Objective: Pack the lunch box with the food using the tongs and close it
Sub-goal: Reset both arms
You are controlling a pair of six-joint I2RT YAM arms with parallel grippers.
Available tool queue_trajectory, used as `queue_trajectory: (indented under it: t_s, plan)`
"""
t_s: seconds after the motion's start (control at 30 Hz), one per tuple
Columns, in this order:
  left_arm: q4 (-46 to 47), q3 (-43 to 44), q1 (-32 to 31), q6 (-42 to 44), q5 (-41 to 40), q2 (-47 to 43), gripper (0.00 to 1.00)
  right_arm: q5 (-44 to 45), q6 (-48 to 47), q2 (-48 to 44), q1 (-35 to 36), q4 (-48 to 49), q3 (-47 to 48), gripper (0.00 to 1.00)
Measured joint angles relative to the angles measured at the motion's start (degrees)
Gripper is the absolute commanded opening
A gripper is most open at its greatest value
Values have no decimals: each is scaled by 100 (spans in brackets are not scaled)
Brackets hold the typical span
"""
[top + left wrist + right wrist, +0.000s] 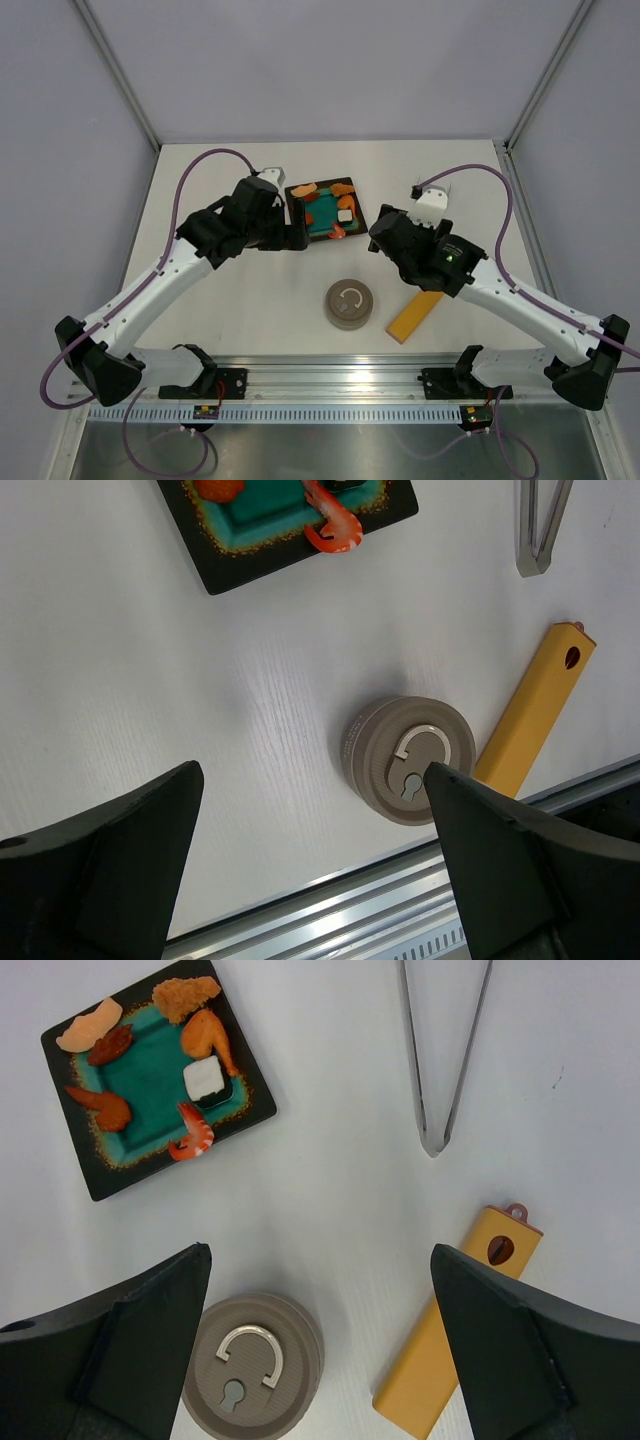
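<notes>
- The slim silver metal tongs (433, 1140), two thin arms joined in a narrow V, lie flat on the white worktop (250, 320) in its right half. They are farther from the near edge than the long yellow-orange flat bar (450, 1330) and do not touch it.
- From the right claw (320, 1255) the tongs lie ahead and a little to its right. Their long axis runs roughly away from the claw, joined tip nearest and open ends toward the far edge.
- The right claw's fingers stand wide apart with nothing between them, above the worktop.
- The left claw (312, 770) is likewise spread and empty. Its wrist view shows the tongs only at the upper right corner, so I judge the right arm the nearer one.
- The small round metal lunch box (250, 1375), with its grey-brown lid and curved handle mark on top, sits by the near edge about midway along. It is near the bar but not touching it.
- The small orange, red and brown food pieces with one white cube (207, 1078) rest on the square black plate with a teal centre (105, 1180), toward the far edge and left of the tongs.
- Judgement: the right claw's closing line already crosses the tongs' long axis, so picking them up calls mainly for a forward reach and a descent, with little turning.
</notes>
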Motion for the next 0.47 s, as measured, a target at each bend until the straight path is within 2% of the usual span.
queue_trajectory:
  t_s: [0.47]
  plan:
    - [0, 0, 0, 2, -4, -2, 96, 0, -122, 11, 0, 203, -13, 100]
